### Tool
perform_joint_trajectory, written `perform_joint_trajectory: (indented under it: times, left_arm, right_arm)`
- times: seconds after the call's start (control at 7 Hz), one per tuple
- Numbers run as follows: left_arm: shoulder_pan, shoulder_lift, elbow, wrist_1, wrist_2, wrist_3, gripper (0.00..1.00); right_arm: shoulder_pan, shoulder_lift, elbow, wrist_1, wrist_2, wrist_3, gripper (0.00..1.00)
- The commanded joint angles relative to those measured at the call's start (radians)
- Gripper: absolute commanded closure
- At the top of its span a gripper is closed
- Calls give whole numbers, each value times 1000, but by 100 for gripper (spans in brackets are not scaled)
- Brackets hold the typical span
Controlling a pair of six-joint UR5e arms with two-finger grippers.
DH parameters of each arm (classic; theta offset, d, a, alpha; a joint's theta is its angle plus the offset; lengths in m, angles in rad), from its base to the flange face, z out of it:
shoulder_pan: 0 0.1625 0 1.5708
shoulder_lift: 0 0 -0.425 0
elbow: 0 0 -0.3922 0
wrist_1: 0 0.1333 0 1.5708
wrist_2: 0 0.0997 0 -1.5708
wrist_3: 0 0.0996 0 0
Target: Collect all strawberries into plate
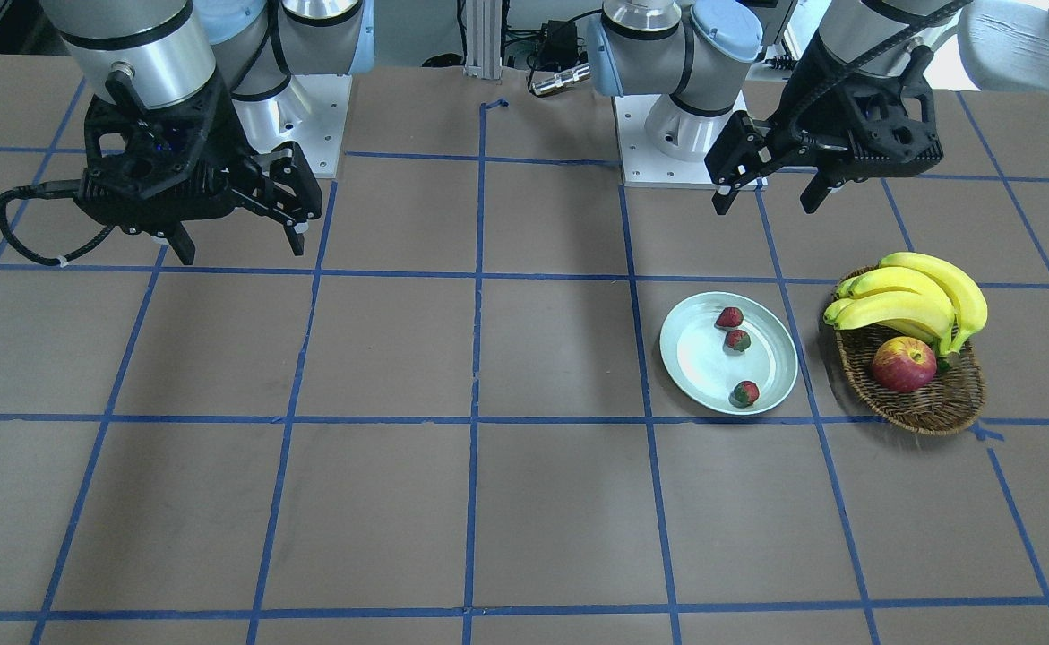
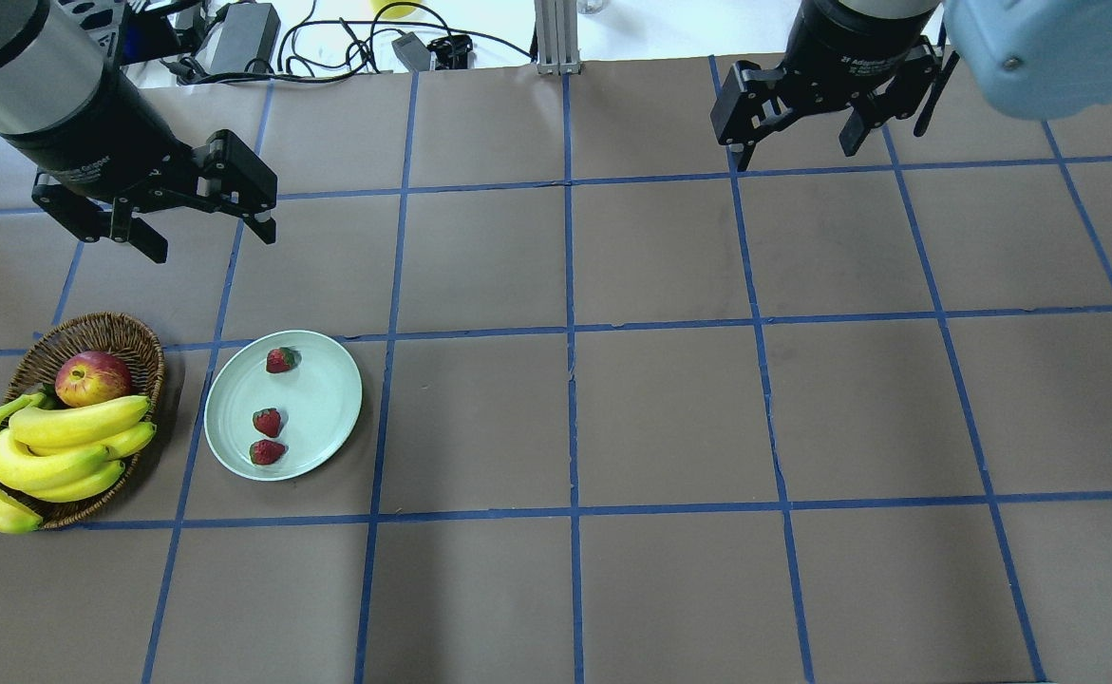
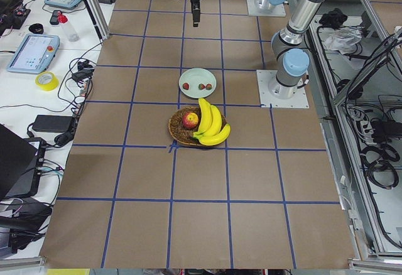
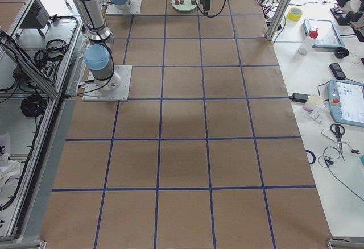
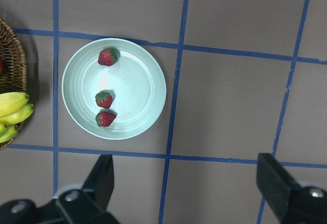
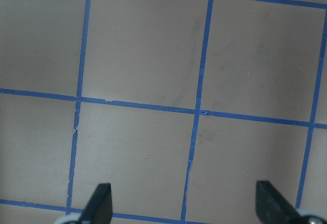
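Three strawberries (image 2: 280, 360) (image 2: 268, 422) (image 2: 267, 452) lie inside the pale mint-green plate (image 2: 323, 399) on the left half of the table. The left wrist view looks straight down on the plate (image 5: 138, 88) with the berries (image 5: 107, 57) (image 5: 104, 99) (image 5: 105, 118) along its left side. My left gripper (image 2: 211, 242) hangs open and empty above the table, beyond the plate. Far from the plate, my right gripper (image 2: 793, 157) hovers open and empty over bare table at the far right. From the front, the plate (image 1: 699, 358) sits below the left gripper (image 1: 768, 208).
A brown wicker basket (image 2: 100, 332) stands just left of the plate, holding a red-yellow apple (image 2: 92, 377) and a bunch of bananas (image 2: 52, 446). Blue tape lines grid the brown table. Cables and a power brick lie past the far edge.
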Motion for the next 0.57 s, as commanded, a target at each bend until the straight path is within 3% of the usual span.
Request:
perform_joint_trajectory:
  times: [0.0, 0.43]
  left_arm:
    - [-18, -4, -4, 0, 48, 5, 0]
    - [-35, -1, -4, 3, 55, 5, 0]
  right_arm:
    - [-1, 0, 0, 0, 1, 1, 0]
    - [-1, -1, 0, 2, -4, -1, 0]
